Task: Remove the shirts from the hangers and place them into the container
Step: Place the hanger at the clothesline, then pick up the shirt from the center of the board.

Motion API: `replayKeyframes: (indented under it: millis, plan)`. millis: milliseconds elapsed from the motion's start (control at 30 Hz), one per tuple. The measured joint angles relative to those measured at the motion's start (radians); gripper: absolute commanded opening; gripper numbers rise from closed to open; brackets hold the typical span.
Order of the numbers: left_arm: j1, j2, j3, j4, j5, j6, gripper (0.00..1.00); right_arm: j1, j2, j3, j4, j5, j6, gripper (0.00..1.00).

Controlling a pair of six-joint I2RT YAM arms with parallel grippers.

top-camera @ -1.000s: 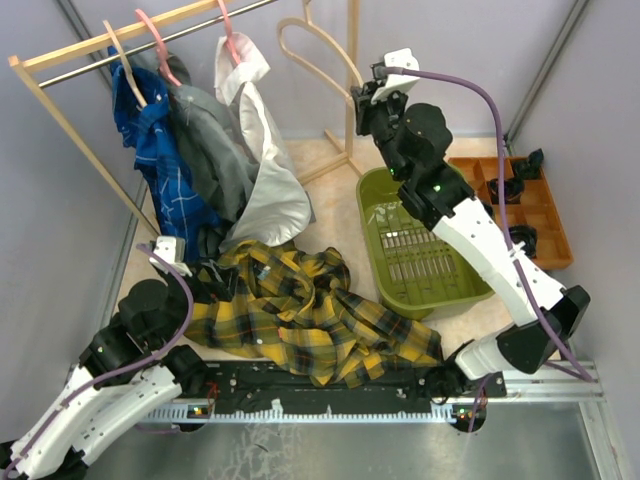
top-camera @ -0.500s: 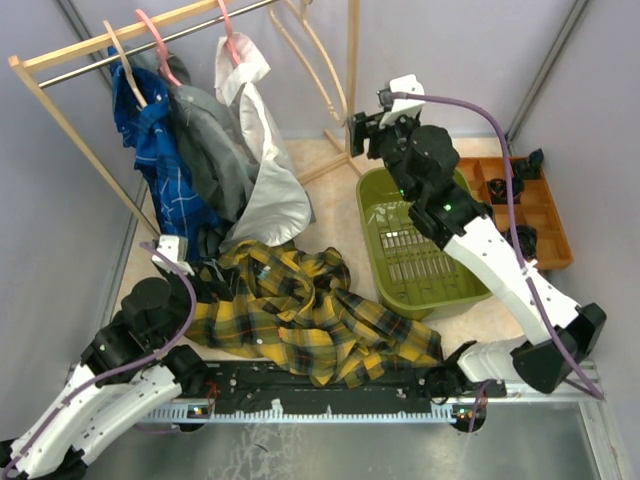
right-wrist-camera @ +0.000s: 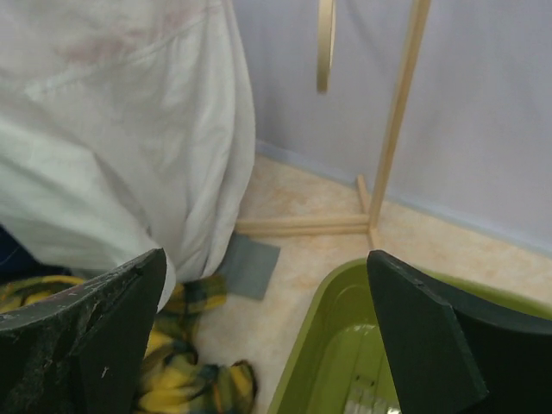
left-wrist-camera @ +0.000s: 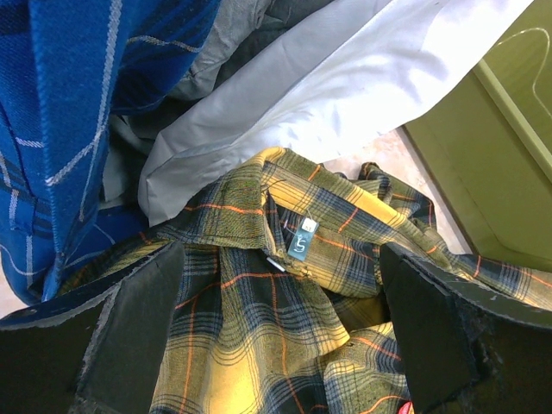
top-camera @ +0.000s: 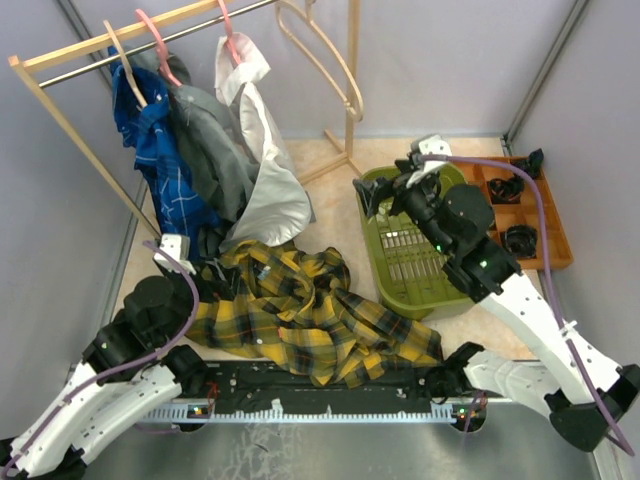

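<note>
The yellow-and-black plaid shirt [top-camera: 300, 310] lies crumpled on the table, off any hanger. My left gripper [left-wrist-camera: 280, 336] hovers open just above its collar [left-wrist-camera: 259, 224], with nothing between the fingers. The blue shirt [top-camera: 160, 175], grey shirt [top-camera: 205, 140] and white shirt [top-camera: 265, 190] hang on a pale hanger [top-camera: 125, 65] and pink hangers [top-camera: 155, 40]. An empty pale hanger [top-camera: 320, 55] hangs at the rack's right end. My right gripper [top-camera: 385, 185] stands open and empty over the far left corner of the olive-green container [top-camera: 372, 250], which has no shirt in it.
The wooden rack with its metal rod [top-camera: 160, 40] crosses the back left, and its upright post [top-camera: 352, 90] stands behind the container. An orange tray [top-camera: 552, 225] with dark items sits at the right. A grey patch [right-wrist-camera: 250, 266] lies on the table by the white shirt.
My right gripper opened and let go of the empty pale hanger, which stays on the rack. The right arm then dropped down and nearer, over the container's far corner. The left arm held still.
</note>
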Motion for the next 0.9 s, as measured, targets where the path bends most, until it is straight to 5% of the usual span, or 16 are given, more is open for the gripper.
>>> replayKeyframes:
  millis: [300,500,667,900]
  plan:
    - [0.000,0.027,0.000,-0.002,-0.003,-0.001,0.99,0.000,-0.248,-0.340,-0.117,-0.135,0.196,0.99]
    - [0.000,0.004,0.000,-0.005,-0.008,-0.002,0.99,-0.003,-0.353,-0.462,-0.132,-0.413,0.247,0.95]
    - [0.000,-0.006,0.000,-0.005,-0.011,-0.002,0.99,0.024,-0.288,-0.467,-0.026,-0.628,0.280,0.96]
    - [0.000,-0.005,0.000,-0.005,-0.016,-0.005,0.99,0.371,-0.015,-0.424,-0.116,-0.468,0.111,0.99]
